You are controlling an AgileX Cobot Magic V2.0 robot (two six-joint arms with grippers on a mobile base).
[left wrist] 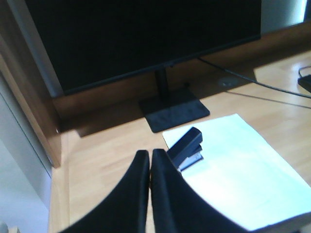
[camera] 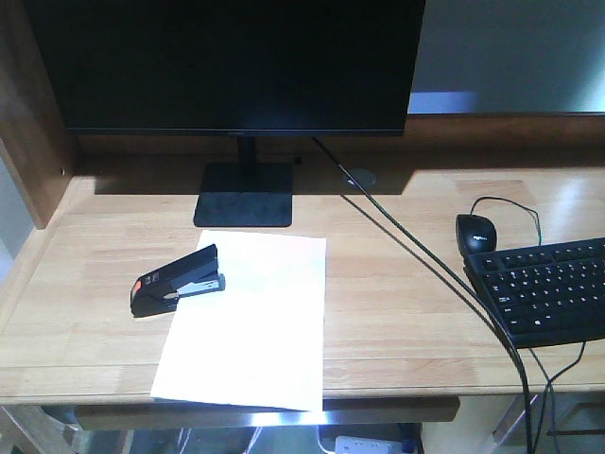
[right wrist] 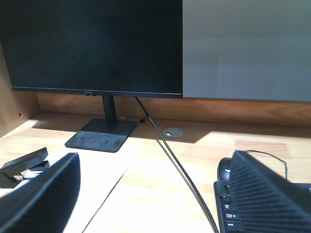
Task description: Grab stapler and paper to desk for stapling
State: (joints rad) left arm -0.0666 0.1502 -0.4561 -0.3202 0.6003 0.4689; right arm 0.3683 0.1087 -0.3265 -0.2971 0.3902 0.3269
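A white sheet of paper (camera: 248, 322) lies on the light wooden desk (camera: 397, 312), in front of the monitor stand. The black stapler (camera: 177, 281) with an orange-red front end sits across the paper's left edge. In the left wrist view my left gripper (left wrist: 149, 156) is shut with nothing in it, still well away from the stapler (left wrist: 186, 147), whose front end it hides, with the paper (left wrist: 238, 170) to its right. My right gripper (right wrist: 153, 162) is open in front of the desk, facing across it; the stapler (right wrist: 24, 166) and the paper (right wrist: 99, 187) lie at its left. Neither gripper shows in the front view.
A black monitor (camera: 227, 66) on a flat stand (camera: 244, 194) fills the back. A black cable (camera: 425, 260) runs diagonally across the desk. A black mouse (camera: 475, 233) and keyboard (camera: 553, 288) sit at the right. A raised wooden side (camera: 33, 123) bounds the left.
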